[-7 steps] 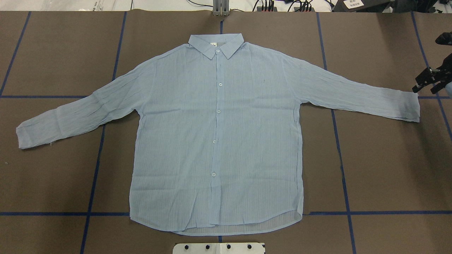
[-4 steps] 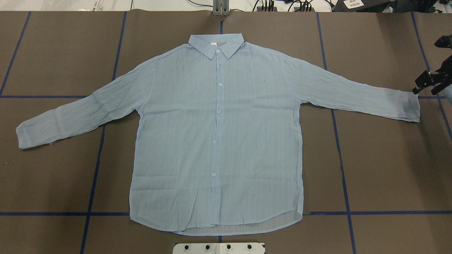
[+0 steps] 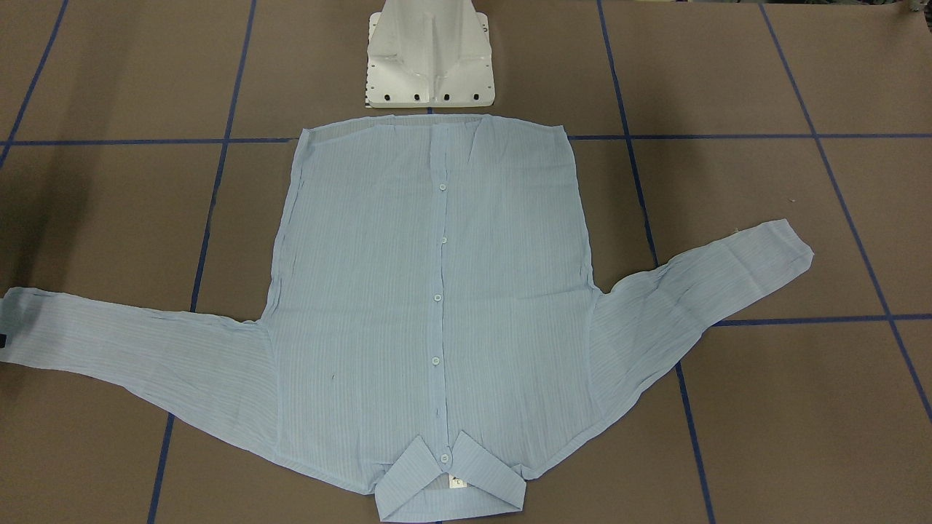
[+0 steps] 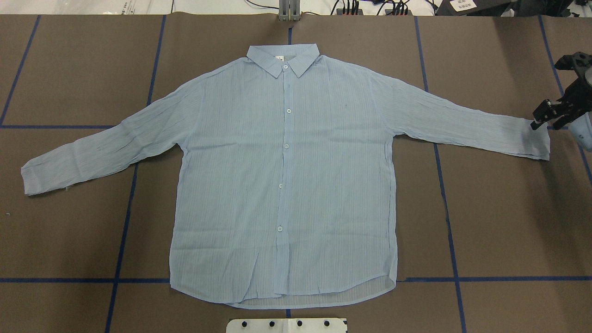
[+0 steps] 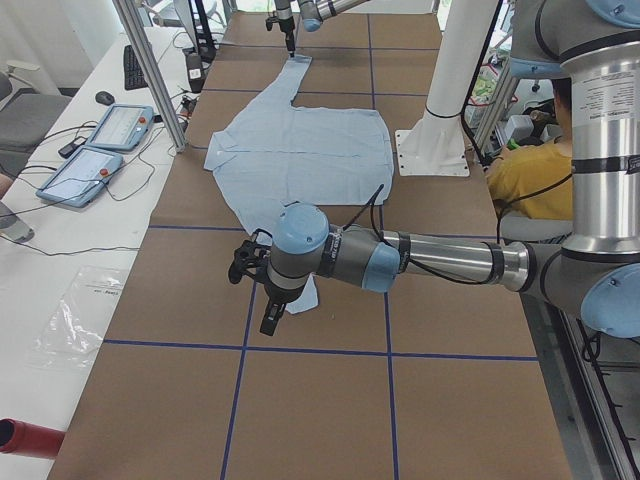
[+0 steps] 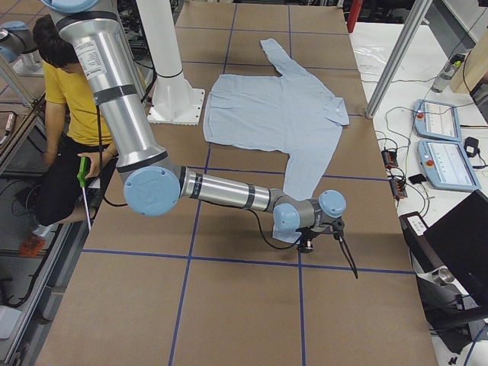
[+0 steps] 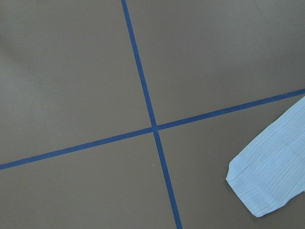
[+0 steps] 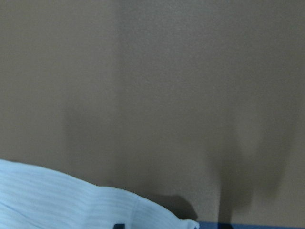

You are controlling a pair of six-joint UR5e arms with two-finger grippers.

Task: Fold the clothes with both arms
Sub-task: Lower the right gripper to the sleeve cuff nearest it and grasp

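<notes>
The light blue striped shirt (image 4: 282, 175) lies flat and face up on the brown table, collar (image 4: 283, 58) at the far side, both sleeves spread out. My right gripper (image 4: 546, 124) hangs at the far corner of the right cuff (image 4: 536, 138); its fingertips stand apart, open, holding nothing. The right wrist view shows that cuff (image 8: 71, 200) low in frame, with two separate finger shadows on the table. My left gripper (image 5: 268, 318) shows only in the exterior left view, beside the left cuff (image 5: 306, 297); it is holding nothing, but I cannot tell whether it is open or closed. The left wrist view shows that cuff (image 7: 269, 176) lying free.
The white pedestal base (image 4: 286, 325) stands just behind the shirt's hem. Blue tape lines (image 4: 121, 240) grid the table. A person in a yellow top (image 5: 530, 170) sits behind the robot. Control tablets (image 5: 100, 145) lie on a side table past an aluminium post (image 5: 150, 70).
My right gripper has come down slightly at the tip of the right cuff. The shirt has not moved.
</notes>
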